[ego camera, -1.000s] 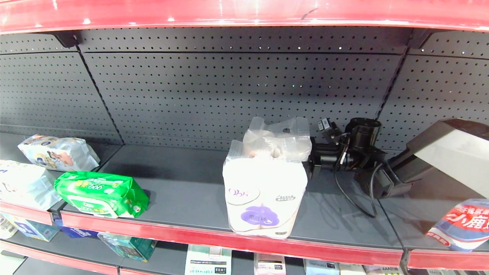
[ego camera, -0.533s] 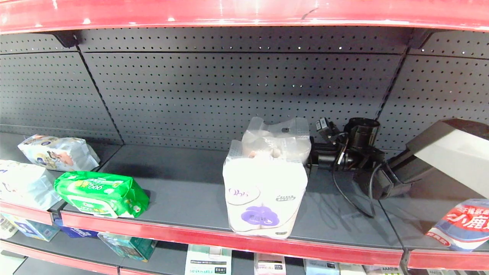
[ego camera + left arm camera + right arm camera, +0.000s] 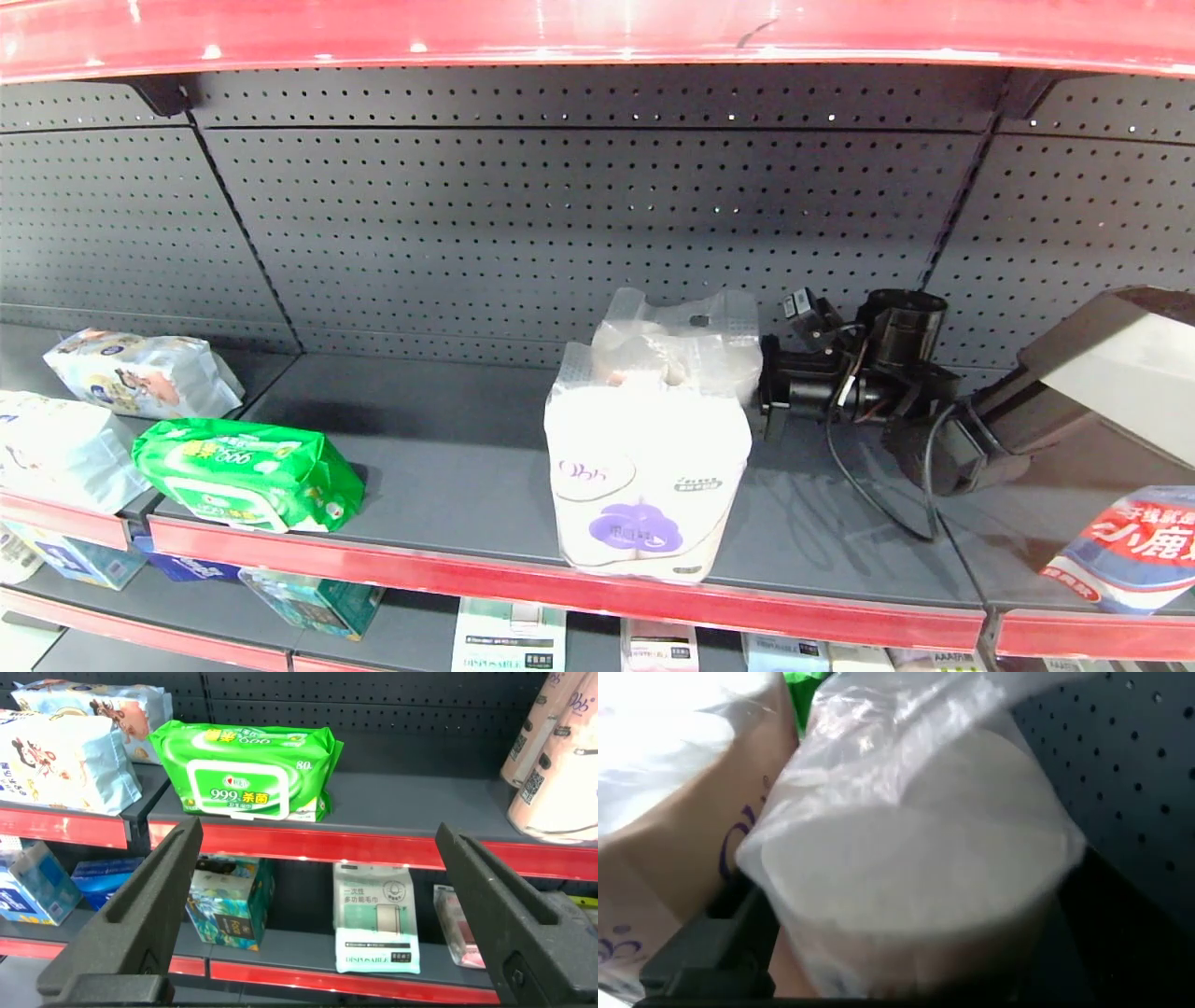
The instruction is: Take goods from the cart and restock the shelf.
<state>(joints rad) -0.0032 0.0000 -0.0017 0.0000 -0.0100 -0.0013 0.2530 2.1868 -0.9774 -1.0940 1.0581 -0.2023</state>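
1. Grey pegboard [image 3: 560, 233] backs the whole bay. The dark shelf [image 3: 448, 467], with its red front strip [image 3: 467, 569], runs across the lower half of the frame.
2. From the right edge of the frame the right arm [image 3: 1074, 383] comes in level with the top of the goods. The right jaws sit around the rear of two toilet-roll packs. They are open, not closed on it.
3. The front pack stands upright just right of centre, at the shelf's front edge, with its base at the red strip. I'd judge it light for its bulk and squashy. The rolls would give under pressure, and the film looks slick and loose. A hard pinch would dent it, and a faint one might slide on the wrap. Being tall and so near the lip, it could tip forward if nudged from behind.
4. The best hold, to my eye, is across the rolls, where there is some body to squeeze.
5. A green wipes pack [image 3: 247, 471] lies flat at lower left, well apart from the rolls.
6. The left jaws are spread wide and empty. They face the shelf front, with the wipes pack ahead of them.
7. Smallest is the handle flap [image 3: 691, 322] of clear film with a punched hole, sticking up at the rear pack's top. It is thin and likely to stretch or tear, so it makes a poor place to grip.
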